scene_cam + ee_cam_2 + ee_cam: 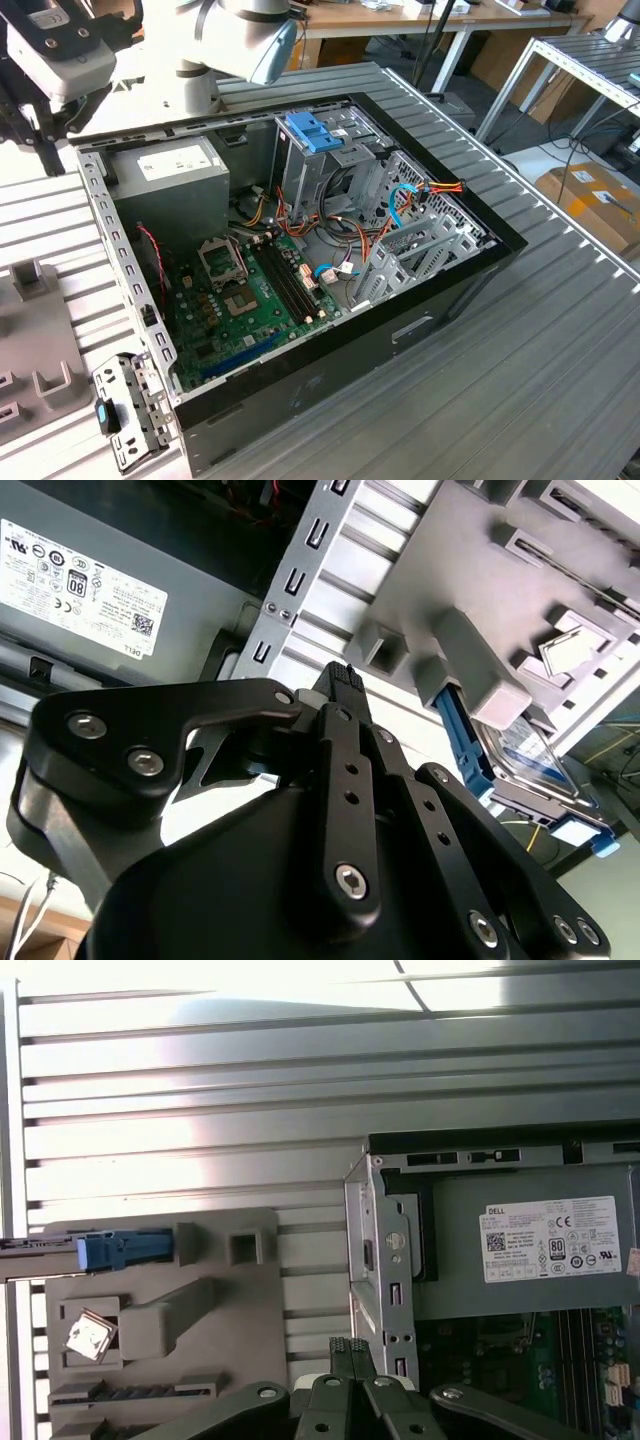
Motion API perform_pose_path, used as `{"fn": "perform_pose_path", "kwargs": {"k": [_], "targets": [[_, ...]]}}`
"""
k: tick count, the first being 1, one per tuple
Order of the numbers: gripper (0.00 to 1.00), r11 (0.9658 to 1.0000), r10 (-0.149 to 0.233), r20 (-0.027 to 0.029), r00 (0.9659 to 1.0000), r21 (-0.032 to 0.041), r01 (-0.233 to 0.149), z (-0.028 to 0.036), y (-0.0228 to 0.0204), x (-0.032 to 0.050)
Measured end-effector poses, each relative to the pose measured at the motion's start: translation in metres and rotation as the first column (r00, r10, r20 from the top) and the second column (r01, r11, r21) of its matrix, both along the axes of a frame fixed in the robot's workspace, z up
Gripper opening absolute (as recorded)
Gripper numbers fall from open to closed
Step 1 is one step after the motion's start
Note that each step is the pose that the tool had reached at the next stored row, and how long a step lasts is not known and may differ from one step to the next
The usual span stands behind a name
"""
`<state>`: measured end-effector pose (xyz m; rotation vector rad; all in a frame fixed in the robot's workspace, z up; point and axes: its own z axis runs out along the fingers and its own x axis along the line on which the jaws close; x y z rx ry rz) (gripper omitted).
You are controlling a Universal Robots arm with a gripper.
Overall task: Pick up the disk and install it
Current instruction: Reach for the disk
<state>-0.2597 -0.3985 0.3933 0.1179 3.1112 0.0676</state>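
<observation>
The disk (522,758) is a flat drive with bright blue rails, standing on edge in a slot of a grey holder block (480,600) beside the computer case. In the first wrist view I see the disk (110,1252) edge on at the block's (240,1300) far side. My gripper (348,1346) is shut with nothing between its black fingers. It hangs over the case's corner by the power supply (540,1250), apart from the disk. In the exterior view the gripper (48,150) is at the upper left, above the case's rear corner.
The open computer case (450,290) lies on a ribbed metal table (560,360), with the motherboard (250,300), cables and a drive cage topped by a blue bracket (312,130). A loose metal plate (130,410) lies at the exterior view's lower left, near the holder block (40,330).
</observation>
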Motion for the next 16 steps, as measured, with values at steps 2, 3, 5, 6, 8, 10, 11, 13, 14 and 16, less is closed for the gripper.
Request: {"fn": "perform_pose_path", "kwargs": {"k": [2, 3, 5, 6, 8, 10, 11, 13, 14, 16], "targets": [[0.11, 1.0, 0.0, 0.0, 1.0, 0.0, 0.0, 0.0, 0.0, -0.0019], [0.11, 1.0, 0.0, 0.0, 1.0, 0.0, 0.0, 0.0, 0.0, -0.003], [0.11, 1.0, 0.0, 0.0, 1.0, 0.0, 0.0, 0.0, 0.0, -0.0047], [0.11, 1.0, 0.0, 0.0, 1.0, 0.0, 0.0, 0.0, 0.0, -0.0054], [0.11, 1.0, 0.0, 0.0001, 1.0, 0.0001, 0.0, 0.0, 0.0, -0.007], [0.11, 1.0, 0.0, 0.0, 1.0, 0.0, 0.0, 0.0, 0.0, -0.0088], [0.11, 1.0, 0.0, 0.0, 1.0, 0.0, 0.0, 0.0, 0.0, -0.0108], [0.11, 1.0, 0.0, 0.0001, 1.0, 0.0001, 0.0, 0.0, 0.0, -0.013], [0.11, 1.0, 0.0, 0.0, 1.0, 0.0, 0.0, 0.0, 0.0, -0.0137], [0.11, 1.0, 0.0, 0.0001, 1.0, 0.0001, 0.0, 0.0, 0.0, -0.0162]]}}
